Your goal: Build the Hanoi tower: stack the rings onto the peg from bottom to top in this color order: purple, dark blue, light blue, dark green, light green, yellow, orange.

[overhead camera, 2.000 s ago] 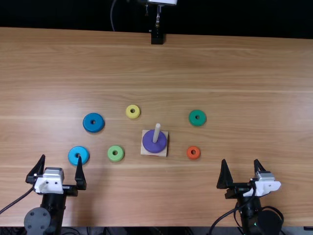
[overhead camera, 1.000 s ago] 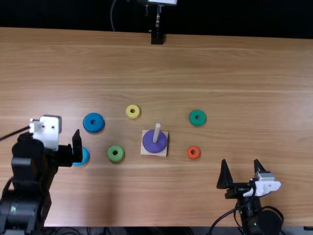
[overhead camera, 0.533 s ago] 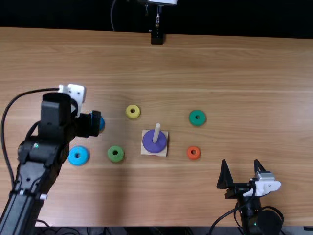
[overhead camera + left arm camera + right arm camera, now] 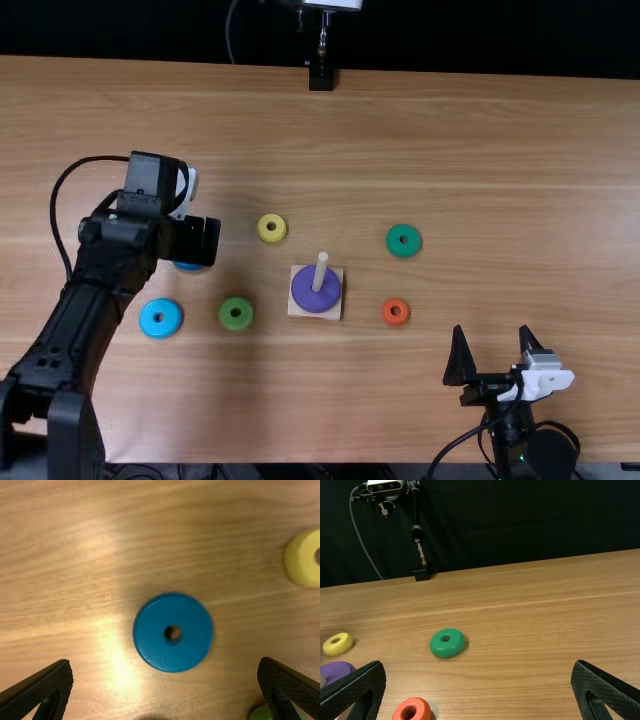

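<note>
In the top view my left gripper (image 4: pixel 192 240) hangs over the dark blue ring (image 4: pixel 188 266), covering most of it. The left wrist view has my left gripper (image 4: pixel 165 687) open above the dark blue ring (image 4: pixel 173 650), its fingers wide apart. The purple ring (image 4: pixel 306 292) lies around the wooden peg (image 4: pixel 321 268) on its square base (image 4: pixel 331 313). Loose on the table are the light blue (image 4: pixel 161 318), light green (image 4: pixel 236 313), yellow (image 4: pixel 272 228), dark green (image 4: pixel 404 240) and orange (image 4: pixel 396 311) rings. My right gripper (image 4: pixel 491 335), open also in the right wrist view (image 4: pixel 478 687), holds nothing.
Past the far edge of the wooden table (image 4: pixel 480 140), a camera stand (image 4: pixel 321 74) rises against a dark backdrop. The right arm stands at the near right. Left of the peg base, the light green ring lies between it and the light blue ring.
From near the table's front left, my left gripper has swung forward past the light blue ring to the dark blue one. The right arm and the rings have kept their places.
</note>
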